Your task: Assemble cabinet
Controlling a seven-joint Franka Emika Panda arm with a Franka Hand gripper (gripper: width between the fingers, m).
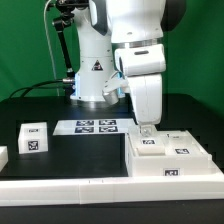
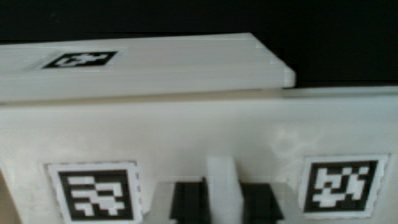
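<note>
The cabinet (image 1: pixel 170 156) is the big white block at the exterior view's right, with black-and-white tags on its top faces. My gripper (image 1: pixel 147 127) reaches straight down onto its far edge. In the wrist view the cabinet (image 2: pixel 196 120) fills the picture, with a tag on either side of my gripper (image 2: pixel 222 203). My two black fingers (image 2: pixel 185 203) stand close on either side of a thin upright white ridge (image 2: pixel 222 185) of the cabinet and seem shut on it. A flat white slab (image 2: pixel 160 65) with one tag lies just beyond.
A small white block with a tag (image 1: pixel 33 138) sits at the exterior view's left, with another white piece (image 1: pixel 3 157) at the frame's edge. The marker board (image 1: pixel 90 126) lies before the robot pedestal (image 1: pixel 92 80). A long white bar (image 1: pixel 60 187) runs along the front.
</note>
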